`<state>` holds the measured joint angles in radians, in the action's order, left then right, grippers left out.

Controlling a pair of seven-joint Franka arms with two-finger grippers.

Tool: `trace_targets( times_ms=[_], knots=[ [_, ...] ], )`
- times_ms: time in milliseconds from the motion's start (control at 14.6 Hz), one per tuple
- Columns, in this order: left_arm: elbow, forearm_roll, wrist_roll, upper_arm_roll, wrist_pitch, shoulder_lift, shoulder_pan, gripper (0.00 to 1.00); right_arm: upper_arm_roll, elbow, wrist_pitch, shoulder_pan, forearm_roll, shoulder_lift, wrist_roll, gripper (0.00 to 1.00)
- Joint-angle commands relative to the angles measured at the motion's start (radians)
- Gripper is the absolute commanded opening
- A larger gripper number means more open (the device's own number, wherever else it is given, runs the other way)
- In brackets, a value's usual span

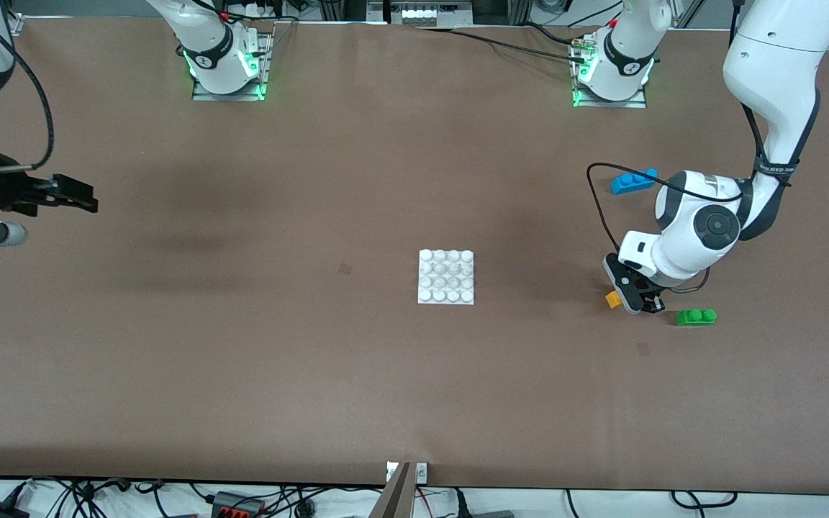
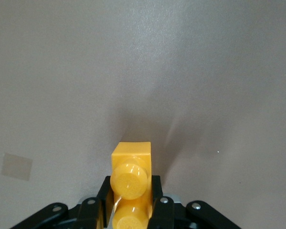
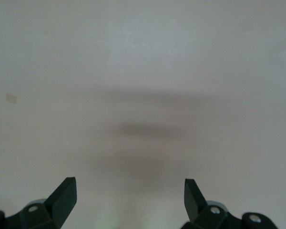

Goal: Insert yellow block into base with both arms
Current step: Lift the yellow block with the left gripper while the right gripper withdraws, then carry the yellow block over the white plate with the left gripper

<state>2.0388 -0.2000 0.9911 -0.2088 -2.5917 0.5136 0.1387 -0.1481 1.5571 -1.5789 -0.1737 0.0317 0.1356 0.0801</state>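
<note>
The yellow block (image 1: pixel 612 299) lies low at the table, toward the left arm's end. My left gripper (image 1: pixel 629 296) is shut on it. In the left wrist view the yellow block (image 2: pixel 130 164) sits between the black fingers (image 2: pixel 157 193) with its two studs facing the camera, and my left gripper (image 2: pixel 130 191) grips its sides. The white base (image 1: pixel 422 297) lies flat near the table's middle, apart from the block. My right gripper (image 1: pixel 87 204) moves through the air over the right arm's end of the table. It is open and empty in the right wrist view (image 3: pixel 129 191).
A green two-stud brick (image 1: pixel 696 316) lies on the table close beside the left gripper, nearer to the front camera. A blue brick (image 1: pixel 634 180) lies farther from the camera, by the left arm's elbow. A black cable loops near the left wrist.
</note>
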Motion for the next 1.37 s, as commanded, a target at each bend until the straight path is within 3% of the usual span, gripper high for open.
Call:
trace_targets(
  times_ms=[0, 68, 205, 479, 822, 1027, 1301],
  knots=[
    [-0.005, -0.027, 0.014, 0.000, -0.002, -0.007, -0.001, 0.10, 0.209, 0.146, -0.067, 0.146, -0.029, -0.105, 0.029, 1.00],
    [-0.006, -0.027, 0.018, 0.000, -0.001, -0.009, -0.001, 0.05, 0.269, 0.138, -0.072, 0.184, -0.030, -0.105, 0.030, 1.00],
    [-0.015, -0.027, 0.053, -0.004, 0.001, -0.017, 0.001, 0.01, 0.283, 0.106, -0.063, 0.186, -0.020, -0.103, 0.033, 1.00],
    [-0.031, -0.027, 0.052, -0.047, 0.103, -0.062, -0.024, 0.01, 0.174, 0.075, 0.008, 0.099, 0.040, -0.105, 0.030, 1.00],
    [-0.202, -0.009, -0.130, -0.231, 0.509, -0.061, -0.057, 0.01, 0.176, 0.083, 0.023, 0.103, 0.019, -0.108, 0.015, 1.00],
    [-0.215, -0.006, -0.271, -0.267, 0.524, -0.035, -0.161, 0.00, 0.177, 0.080, 0.002, 0.105, -0.036, -0.100, 0.017, 1.00],
    [-0.351, 0.008, -0.278, -0.267, 0.510, 0.081, -0.301, 0.00, 0.183, 0.077, -0.021, 0.082, -0.049, -0.090, 0.018, 1.00]
  ],
)
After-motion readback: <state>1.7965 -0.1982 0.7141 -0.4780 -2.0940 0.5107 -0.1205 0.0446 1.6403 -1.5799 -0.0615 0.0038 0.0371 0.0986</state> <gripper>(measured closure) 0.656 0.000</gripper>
